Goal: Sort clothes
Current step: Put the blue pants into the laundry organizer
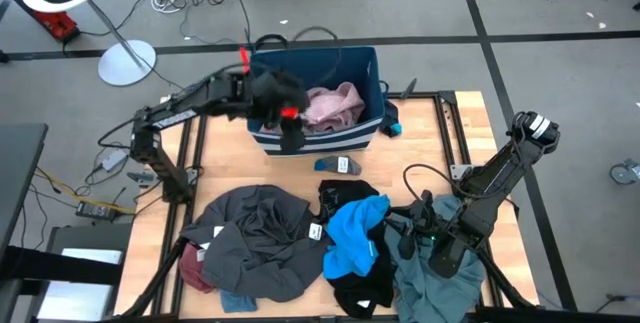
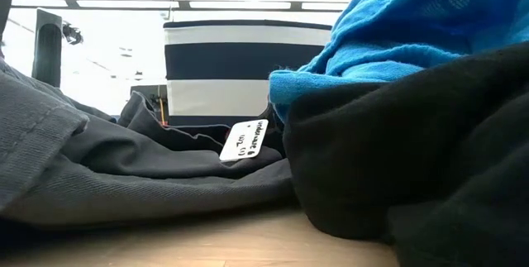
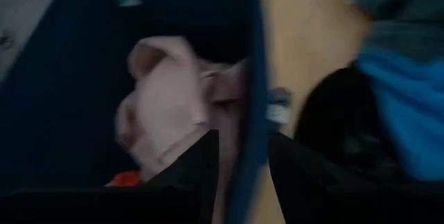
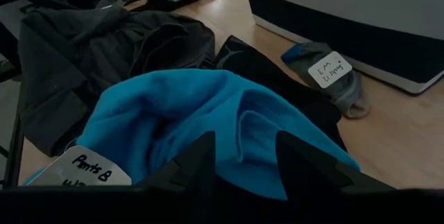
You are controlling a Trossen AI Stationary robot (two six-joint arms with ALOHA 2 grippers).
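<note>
The counter (image 1: 470,123) carries a navy bin (image 1: 316,141) at its far middle, with a pink garment (image 1: 333,105) lying inside. A dark grey garment (image 1: 255,235) sprawls over the near left. A teal-grey garment (image 1: 436,281) lies near right, under the right arm. A bright blue garment (image 1: 352,235) rests on a black one (image 1: 362,288) at near centre. A small grey-blue piece (image 1: 338,165) lies just in front of the bin.

The left pincer (image 3: 241,156) hangs over the bin's near wall, open and empty, the pink garment just beyond it. The right pincer (image 4: 246,156) hovers well above the table by the blue garment, open; I cannot tell whether it grips cloth.
</note>
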